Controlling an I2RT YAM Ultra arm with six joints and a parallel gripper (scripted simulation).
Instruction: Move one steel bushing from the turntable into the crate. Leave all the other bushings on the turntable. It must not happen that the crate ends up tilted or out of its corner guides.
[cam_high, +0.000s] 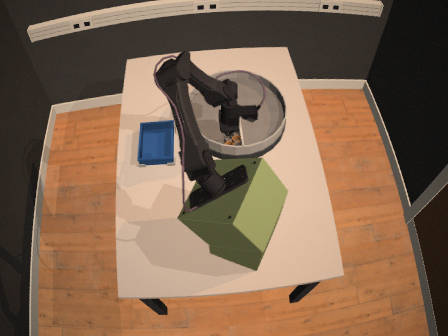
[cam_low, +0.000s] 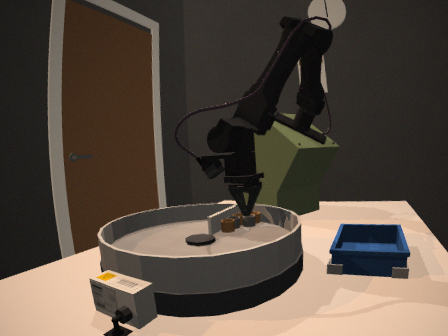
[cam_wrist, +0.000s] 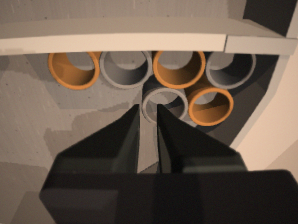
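Observation:
My gripper is open by a narrow gap with nothing between its fingers. Its tips point down just above a grey steel bushing, over the left part of its rim in the wrist view. Two more steel bushings, one left and one right, stand by the divider. Three orange bushings, at the left, middle and right, stand among them. All stand on the turntable. The blue crate is empty.
A pale divider wall runs beside the bushings. The turntable has a raised rim wall. A dark disc lies at its middle. The green arm base and a small grey box stand near the turntable.

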